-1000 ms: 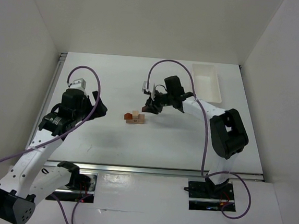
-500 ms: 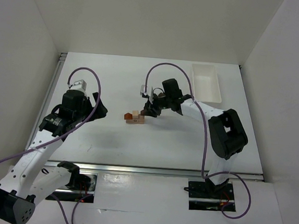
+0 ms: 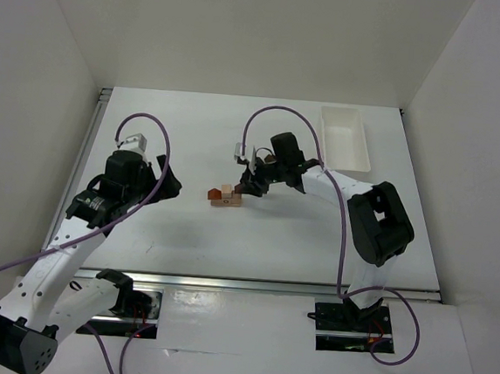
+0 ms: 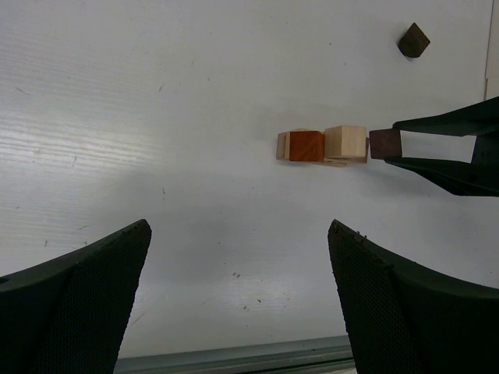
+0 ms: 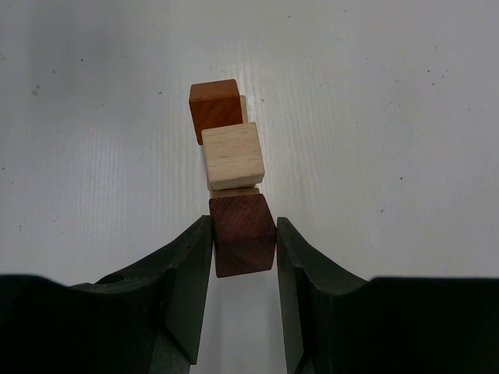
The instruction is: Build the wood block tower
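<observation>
Right wrist view looks down on the right claw (image 5: 243, 234). Its two black fingers are part way closed, with a dark brown block (image 5: 242, 248) pinched between them, one finger on each side. Just past that block sit a pale block (image 5: 232, 154) and then an orange-brown block (image 5: 216, 109), all three in a line going away from the claw. A thin pale piece (image 5: 234, 191) peeks out from under the pale block. The dark brown block is right up against this little group, but I cannot tell if it really touches it. These blocks make up the wood block tower (image 3: 226, 194). In the top view it sits near the middle of the white table (image 3: 185, 225), between the two arms and much closer to the right one. The left claw (image 4: 238, 234) is opened as wide as it goes and has nothing in it. It hangs over bare table, well away from the blocks, and its camera sees them from the side, with the dark brown block about level with the pale one. Far behind them in that view lies a small dark piece (image 4: 412, 40), maybe one more block. A white tray (image 3: 345, 136) sits at the far right corner of the table, well apart from the tower.
</observation>
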Action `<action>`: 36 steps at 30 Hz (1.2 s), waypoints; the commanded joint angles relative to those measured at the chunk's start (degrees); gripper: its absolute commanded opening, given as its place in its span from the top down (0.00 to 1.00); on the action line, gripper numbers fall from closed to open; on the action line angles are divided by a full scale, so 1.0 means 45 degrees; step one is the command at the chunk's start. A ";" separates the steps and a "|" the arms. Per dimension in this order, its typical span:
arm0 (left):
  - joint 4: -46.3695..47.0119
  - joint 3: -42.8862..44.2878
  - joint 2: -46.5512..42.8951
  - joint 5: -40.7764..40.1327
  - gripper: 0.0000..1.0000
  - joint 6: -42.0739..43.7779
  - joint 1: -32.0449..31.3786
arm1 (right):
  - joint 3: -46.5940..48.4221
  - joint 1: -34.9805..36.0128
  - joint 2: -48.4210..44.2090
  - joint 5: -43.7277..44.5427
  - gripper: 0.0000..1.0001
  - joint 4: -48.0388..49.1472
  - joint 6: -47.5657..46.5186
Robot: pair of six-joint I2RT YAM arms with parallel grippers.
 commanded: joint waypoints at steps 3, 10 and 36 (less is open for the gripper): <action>0.0232 0.0002 -0.0183 -0.0034 0.00 -0.0295 -0.0093 | -0.0044 0.0166 0.0124 -0.0263 0.86 0.0884 0.0172; 0.0232 0.0002 -0.0183 -0.0034 0.00 -0.0295 -0.0211 | -0.0044 0.0284 0.0378 -0.0263 0.84 0.1002 0.0172; 0.0232 0.0002 -0.0183 -0.0386 0.00 -0.0295 -0.0562 | 0.0327 0.0518 0.0868 0.0284 0.82 0.0826 0.0289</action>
